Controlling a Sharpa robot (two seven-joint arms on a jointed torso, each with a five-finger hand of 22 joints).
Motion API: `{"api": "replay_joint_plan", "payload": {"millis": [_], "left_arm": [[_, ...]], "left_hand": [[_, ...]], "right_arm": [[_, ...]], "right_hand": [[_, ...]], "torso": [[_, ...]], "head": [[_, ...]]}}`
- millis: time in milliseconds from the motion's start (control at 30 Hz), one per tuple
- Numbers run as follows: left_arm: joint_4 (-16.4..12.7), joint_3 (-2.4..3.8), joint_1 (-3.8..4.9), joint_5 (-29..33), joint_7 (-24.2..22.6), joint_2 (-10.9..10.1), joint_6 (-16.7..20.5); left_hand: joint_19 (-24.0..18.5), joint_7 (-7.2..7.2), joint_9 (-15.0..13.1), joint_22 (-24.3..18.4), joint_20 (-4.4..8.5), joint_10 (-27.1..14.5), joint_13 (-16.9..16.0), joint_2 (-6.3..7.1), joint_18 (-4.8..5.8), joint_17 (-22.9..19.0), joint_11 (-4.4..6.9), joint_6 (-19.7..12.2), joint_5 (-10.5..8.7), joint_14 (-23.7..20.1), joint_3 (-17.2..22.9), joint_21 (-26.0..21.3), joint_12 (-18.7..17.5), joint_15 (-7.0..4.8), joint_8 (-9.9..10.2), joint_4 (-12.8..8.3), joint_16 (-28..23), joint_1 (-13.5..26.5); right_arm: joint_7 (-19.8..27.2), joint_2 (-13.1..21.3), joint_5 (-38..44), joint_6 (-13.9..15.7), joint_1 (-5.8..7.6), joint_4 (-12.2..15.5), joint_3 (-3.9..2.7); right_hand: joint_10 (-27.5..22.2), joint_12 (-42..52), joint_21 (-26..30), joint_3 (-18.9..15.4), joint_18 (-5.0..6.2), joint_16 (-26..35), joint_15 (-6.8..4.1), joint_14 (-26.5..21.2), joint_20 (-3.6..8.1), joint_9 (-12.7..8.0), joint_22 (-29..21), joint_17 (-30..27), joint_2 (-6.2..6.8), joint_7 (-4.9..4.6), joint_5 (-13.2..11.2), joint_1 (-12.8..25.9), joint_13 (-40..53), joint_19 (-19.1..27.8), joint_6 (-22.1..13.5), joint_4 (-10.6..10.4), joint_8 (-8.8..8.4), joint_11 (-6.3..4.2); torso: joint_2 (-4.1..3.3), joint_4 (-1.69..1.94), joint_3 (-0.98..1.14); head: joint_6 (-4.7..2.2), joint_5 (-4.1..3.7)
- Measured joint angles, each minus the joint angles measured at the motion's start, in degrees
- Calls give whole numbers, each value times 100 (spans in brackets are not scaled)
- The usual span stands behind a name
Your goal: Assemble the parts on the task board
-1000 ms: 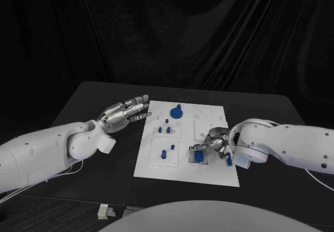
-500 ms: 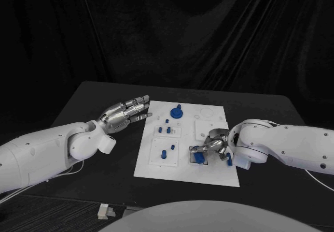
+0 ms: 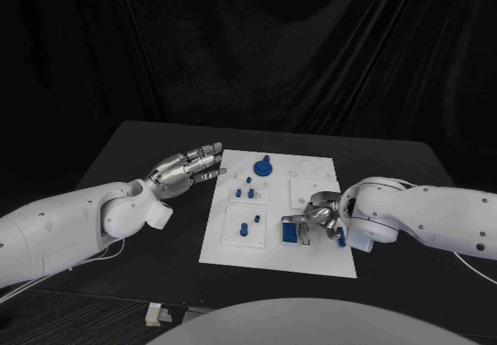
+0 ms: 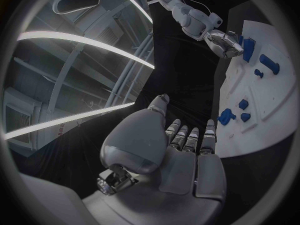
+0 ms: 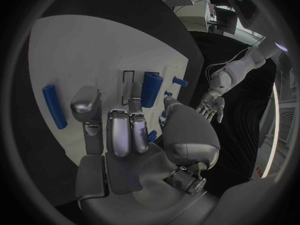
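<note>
1. Head view: the left hand (image 3: 189,169) hangs just off the left edge of the task board (image 3: 323,255), palm up-ish, fingers stretched out and a bit apart, nothing in it.
2. The right hand (image 3: 321,216) is down low over the board's right side, fingers bent toward a blue block (image 3: 290,231) sitting in a dark-outlined slot near the front edge.
3. Right wrist view shows that same block (image 5: 151,89) right at the fingertips (image 5: 135,91). Honestly can't tell if it's gripped or only touched.
4. A long blue peg (image 3: 341,237) lies flat on the board just to the right of that hand.
5. Other blue parts: a round knobbed piece (image 3: 262,167) at the far end, a pair of small pegs (image 3: 244,192) mid-board, and a large and a small peg (image 3: 243,230) in the left front plate.
6. The board sits in the middle of the black surface (image 3: 155,144).
</note>
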State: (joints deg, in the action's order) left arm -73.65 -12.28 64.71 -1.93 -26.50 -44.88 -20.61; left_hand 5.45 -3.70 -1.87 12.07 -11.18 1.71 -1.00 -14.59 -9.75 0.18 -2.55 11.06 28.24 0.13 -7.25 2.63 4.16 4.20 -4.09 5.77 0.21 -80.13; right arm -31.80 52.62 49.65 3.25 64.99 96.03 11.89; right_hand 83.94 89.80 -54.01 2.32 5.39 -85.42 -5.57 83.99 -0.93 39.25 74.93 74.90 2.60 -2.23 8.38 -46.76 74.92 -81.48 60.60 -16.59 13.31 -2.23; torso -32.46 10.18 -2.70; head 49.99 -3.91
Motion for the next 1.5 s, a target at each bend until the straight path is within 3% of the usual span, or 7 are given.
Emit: {"api": "replay_joint_plan", "payload": {"millis": [200,533,767,833,1000,1167,1500], "left_arm": [[5,0,-5,0,11,1,-11],[1,2,-12,0,29,-8,-24],[-1,0,-14,0,41,-13,-26],[-4,0,-15,0,43,-17,-26],[2,0,-16,0,48,-18,-26],[14,0,-16,0,55,19,-23],[26,1,-16,0,64,32,-23]], "left_hand": [[0,0,0,0,0,0,0,0,0,0,0,0,0,0,0,0,0,0,0,0,0,0],[0,0,0,1,0,0,0,0,0,0,0,0,0,0,0,0,0,0,0,0,0,0],[0,0,0,1,0,0,0,0,0,0,0,0,0,0,0,0,0,0,0,0,0,0],[0,0,0,1,0,0,0,0,0,0,0,0,0,0,0,0,0,0,0,0,0,0],[0,0,0,1,0,0,0,0,0,0,0,0,0,0,0,0,0,0,0,0,0,0],[0,-21,0,7,0,0,0,0,0,0,0,21,0,0,0,0,22,0,-21,0,0,0],[0,-21,0,8,0,0,-5,0,0,0,0,21,0,0,0,0,22,0,-21,0,0,0]], "right_arm": [[4,7,2,24,-2,4,2],[62,176,6,185,-5,145,4],[277,547,7,402,76,497,10],[350,663,10,475,177,605,10],[415,918,81,533,467,731,-2],[312,1140,344,301,623,739,-1],[30,1245,1393,-380,617,607,5]], "right_hand": [[0,0,28,-320,0,0,0,0,22,0,-1,0,-269,0,0,329,0,-22,0,-23,0,0],[0,0,32,-527,0,0,0,0,22,0,-1,0,-273,11,-27,378,-1,-22,11,11,51,0],[0,0,28,-710,0,-26,0,0,42,103,-1,4,-264,41,228,-338,-1,-42,41,115,227,0],[0,0,-7,-768,-1,-26,0,0,62,172,-1,4,-283,41,316,-508,-1,-63,41,123,320,0],[22,0,-7,-808,-1,-26,-22,22,83,297,-2,4,-276,70,873,-1076,-1,-83,-97,391,455,-22],[22,0,163,-850,-1,-26,-22,22,61,303,-2,4,-274,30,982,-1353,-1,-61,-257,551,455,-22],[22,0,142,-831,0,-26,-22,22,61,227,-2,3,-378,52,1088,-1511,-1,-61,-232,634,455,-22]], "torso": [[0,0,-1],[0,-2,0],[-2,-2,1],[-3,-2,2],[-1,-3,2],[3,6,2],[-1,5,-2]], "head": [[0,-3],[0,29],[0,33],[0,33],[0,7],[0,-25],[0,-69]]}}
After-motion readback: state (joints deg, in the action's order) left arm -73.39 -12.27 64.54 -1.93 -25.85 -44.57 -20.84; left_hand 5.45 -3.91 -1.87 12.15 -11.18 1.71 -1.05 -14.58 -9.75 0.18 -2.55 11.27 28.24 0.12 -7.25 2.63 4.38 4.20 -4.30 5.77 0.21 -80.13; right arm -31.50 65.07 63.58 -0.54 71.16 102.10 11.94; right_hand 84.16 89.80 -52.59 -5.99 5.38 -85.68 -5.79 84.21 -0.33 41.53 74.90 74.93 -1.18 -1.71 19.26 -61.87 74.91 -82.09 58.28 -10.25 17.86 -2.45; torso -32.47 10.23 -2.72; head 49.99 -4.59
